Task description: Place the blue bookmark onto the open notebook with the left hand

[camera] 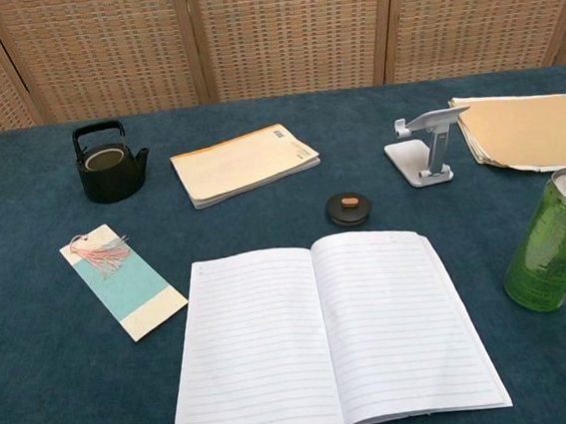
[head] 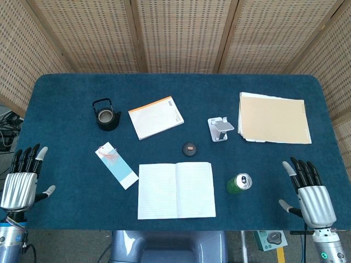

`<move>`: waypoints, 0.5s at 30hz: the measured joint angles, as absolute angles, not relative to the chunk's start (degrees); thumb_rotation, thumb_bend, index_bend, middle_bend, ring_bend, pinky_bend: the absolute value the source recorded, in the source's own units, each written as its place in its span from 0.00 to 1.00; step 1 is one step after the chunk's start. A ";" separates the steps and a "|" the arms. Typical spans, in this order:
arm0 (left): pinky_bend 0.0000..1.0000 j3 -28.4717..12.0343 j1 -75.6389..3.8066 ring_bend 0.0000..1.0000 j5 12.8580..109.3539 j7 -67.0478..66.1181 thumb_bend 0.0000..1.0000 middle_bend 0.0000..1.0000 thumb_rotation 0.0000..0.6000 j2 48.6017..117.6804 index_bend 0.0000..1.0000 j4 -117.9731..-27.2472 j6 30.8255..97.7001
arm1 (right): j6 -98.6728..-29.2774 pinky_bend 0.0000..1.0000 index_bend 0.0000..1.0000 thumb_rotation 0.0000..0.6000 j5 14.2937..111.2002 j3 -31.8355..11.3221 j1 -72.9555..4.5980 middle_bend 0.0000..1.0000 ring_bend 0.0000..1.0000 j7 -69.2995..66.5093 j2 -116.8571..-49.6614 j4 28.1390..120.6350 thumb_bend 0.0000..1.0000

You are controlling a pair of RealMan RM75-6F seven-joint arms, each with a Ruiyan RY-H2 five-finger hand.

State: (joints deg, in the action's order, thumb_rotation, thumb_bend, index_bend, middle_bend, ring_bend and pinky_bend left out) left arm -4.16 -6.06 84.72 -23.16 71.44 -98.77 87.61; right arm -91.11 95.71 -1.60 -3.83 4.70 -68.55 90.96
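The blue bookmark (head: 116,165) (camera: 122,280), pale blue with cream ends and a pink tassel, lies flat on the blue table just left of the open notebook (head: 176,189) (camera: 330,335). The notebook lies open with blank lined pages near the front edge. My left hand (head: 22,179) hovers at the table's left front corner, fingers spread, holding nothing, well left of the bookmark. At the right front corner, my right hand (head: 310,192) is likewise spread and empty. Neither hand shows in the chest view.
A black teapot (head: 106,114) (camera: 109,163) stands behind the bookmark. A closed pad (head: 156,117) (camera: 245,162), a small black disc (head: 189,148) (camera: 349,208), a phone stand (head: 220,129) (camera: 422,145), a manila folder stack (head: 274,118) (camera: 531,129) and a green can (head: 239,184) (camera: 555,241) lie further right.
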 measured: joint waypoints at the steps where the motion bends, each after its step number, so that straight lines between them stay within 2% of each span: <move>1: 0.00 -4.16 -6.07 0.00 84.71 -23.20 0.00 0.00 1.00 71.43 0.00 -98.79 87.61 | -91.20 0.00 0.00 1.00 95.80 -1.60 -3.82 0.00 0.00 4.67 -68.54 90.97 0.07; 15: 0.00 -4.05 -6.31 0.00 85.02 -22.70 0.00 0.00 1.00 71.16 0.00 -98.70 87.38 | -91.22 0.00 0.00 1.00 95.91 -1.65 -3.90 0.00 0.00 4.34 -68.75 90.83 0.07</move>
